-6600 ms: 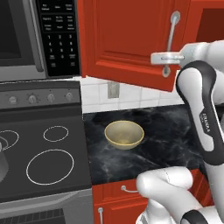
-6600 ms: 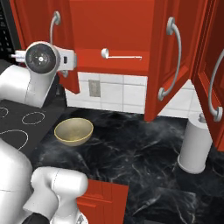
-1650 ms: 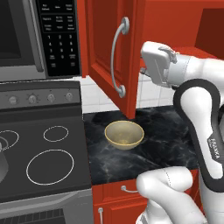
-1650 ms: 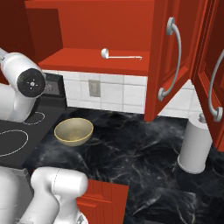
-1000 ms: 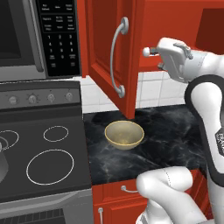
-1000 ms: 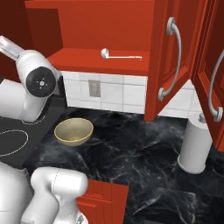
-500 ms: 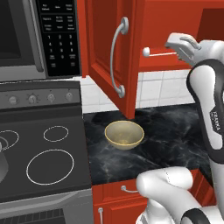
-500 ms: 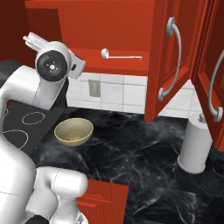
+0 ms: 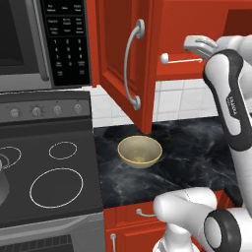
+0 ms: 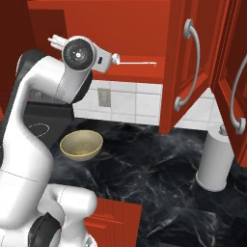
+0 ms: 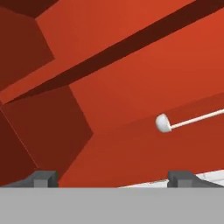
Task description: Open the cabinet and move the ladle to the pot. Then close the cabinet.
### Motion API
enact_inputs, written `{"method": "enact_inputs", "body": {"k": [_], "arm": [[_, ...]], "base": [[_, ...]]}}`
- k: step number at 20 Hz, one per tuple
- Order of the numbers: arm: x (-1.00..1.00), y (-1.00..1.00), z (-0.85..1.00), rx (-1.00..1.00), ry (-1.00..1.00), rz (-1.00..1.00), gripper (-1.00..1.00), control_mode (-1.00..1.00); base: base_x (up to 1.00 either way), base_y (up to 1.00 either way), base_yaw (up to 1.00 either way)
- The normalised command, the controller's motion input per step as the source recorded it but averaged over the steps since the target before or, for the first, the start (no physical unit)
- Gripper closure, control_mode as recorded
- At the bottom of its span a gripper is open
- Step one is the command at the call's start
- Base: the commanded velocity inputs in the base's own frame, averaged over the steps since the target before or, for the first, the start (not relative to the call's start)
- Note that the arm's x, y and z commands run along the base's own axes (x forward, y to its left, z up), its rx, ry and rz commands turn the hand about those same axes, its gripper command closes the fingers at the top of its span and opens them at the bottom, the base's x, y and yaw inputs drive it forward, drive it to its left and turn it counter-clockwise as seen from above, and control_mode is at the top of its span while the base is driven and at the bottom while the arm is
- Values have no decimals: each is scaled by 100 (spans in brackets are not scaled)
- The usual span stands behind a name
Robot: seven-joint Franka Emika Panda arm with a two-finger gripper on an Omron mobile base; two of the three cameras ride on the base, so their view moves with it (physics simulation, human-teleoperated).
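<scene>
Claw: gripper (image 11: 112, 177) held up at the mouth of the cabinet (image 10: 111, 29), fingers spread wide apart with nothing between them; the two dark fingertips (image 11: 42, 178) show at the bottom of the hand view, aimed at the red interior.
Ladle: small white ladle (image 10: 132, 61) lying flat on the cabinet's bottom shelf, round bowl end toward the hand, thin straight handle running away from it; in the hand view it sits up and right of the gap between the fingertips (image 11: 162, 123); from the left base view it lies just beside the hand, apart from it (image 9: 179, 59).
Cabinet: both panelled doors swung open; left door (image 9: 125, 61) stands edge-on toward the stove side, right door (image 10: 185, 62) hangs open over the counter; each carries a long curved silver handle.
In the way: the arm's white wrist (image 10: 79, 55) sits at the shelf's front left; the open left door stands close on its left.
Counter: black marbled counter (image 10: 149, 169) under the cabinet; shallow yellowish bowl (image 9: 140, 151) resting on it near the stove; pale cylindrical canister (image 10: 216, 161) upright at the right, below the neighbouring door.
Stove: dark cooktop (image 9: 47, 172) with ring burners left of the counter, microwave (image 9: 44, 42) above it.
Pot: a dark rounded edge at the cooktop's far left (image 9: 2, 182); cannot tell what it is.
</scene>
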Motion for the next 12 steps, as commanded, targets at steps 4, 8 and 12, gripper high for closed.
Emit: {"method": "enact_inputs", "body": {"k": [4,8,12], "arm": [[50,-14,-6,-16,0,0,-100,-100],[57,0,-14,-15,3,0,-100,-100],[66,0,-21,-14,8,0,-100,-100]], "base": [[0,0,0],[0,0,0],[0,0,0]]}}
